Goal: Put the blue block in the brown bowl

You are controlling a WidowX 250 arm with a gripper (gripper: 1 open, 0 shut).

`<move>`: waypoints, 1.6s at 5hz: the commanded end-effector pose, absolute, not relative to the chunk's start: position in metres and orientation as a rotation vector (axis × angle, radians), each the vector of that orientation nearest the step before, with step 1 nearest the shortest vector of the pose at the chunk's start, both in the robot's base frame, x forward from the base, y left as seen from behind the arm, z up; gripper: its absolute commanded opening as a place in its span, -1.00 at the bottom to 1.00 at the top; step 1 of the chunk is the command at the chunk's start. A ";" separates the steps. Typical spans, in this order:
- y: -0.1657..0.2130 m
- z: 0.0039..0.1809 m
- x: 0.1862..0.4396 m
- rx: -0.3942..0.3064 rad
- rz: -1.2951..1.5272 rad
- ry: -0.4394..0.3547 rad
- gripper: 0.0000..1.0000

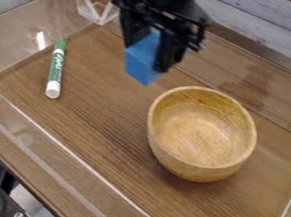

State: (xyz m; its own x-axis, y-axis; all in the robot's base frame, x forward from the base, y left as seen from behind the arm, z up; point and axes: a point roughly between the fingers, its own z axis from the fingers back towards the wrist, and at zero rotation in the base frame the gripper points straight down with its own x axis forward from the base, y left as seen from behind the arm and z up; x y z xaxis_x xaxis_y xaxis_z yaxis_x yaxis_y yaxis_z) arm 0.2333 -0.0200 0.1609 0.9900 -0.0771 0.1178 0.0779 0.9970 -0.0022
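Observation:
My black gripper (147, 58) points straight down over the wooden table, its jaws shut on the blue block (142, 64). The block hangs in the air, clear of the tabletop, with its lower end showing below the fingers. The brown bowl (203, 134) stands down and to the right of the block, its near-left rim just beyond the block's lower corner. It is wide, round, light wood, and nothing lies inside it.
A green-and-white marker pen (55, 66) lies on the table at the left. Clear plastic walls (11, 123) fence the wooden tabletop along the front and left. A pale plank wall runs behind.

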 end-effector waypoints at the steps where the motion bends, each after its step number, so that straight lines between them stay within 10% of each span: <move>1: -0.038 0.173 0.232 -0.005 -0.075 -0.184 -1.00; 8: -0.068 0.150 0.229 -0.008 -0.076 -0.274 -1.00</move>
State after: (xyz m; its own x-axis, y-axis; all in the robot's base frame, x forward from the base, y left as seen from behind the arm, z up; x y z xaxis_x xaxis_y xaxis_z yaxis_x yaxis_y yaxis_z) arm 0.2257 -0.0669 0.1385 0.9711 -0.0737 0.2272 0.0732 0.9973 0.0106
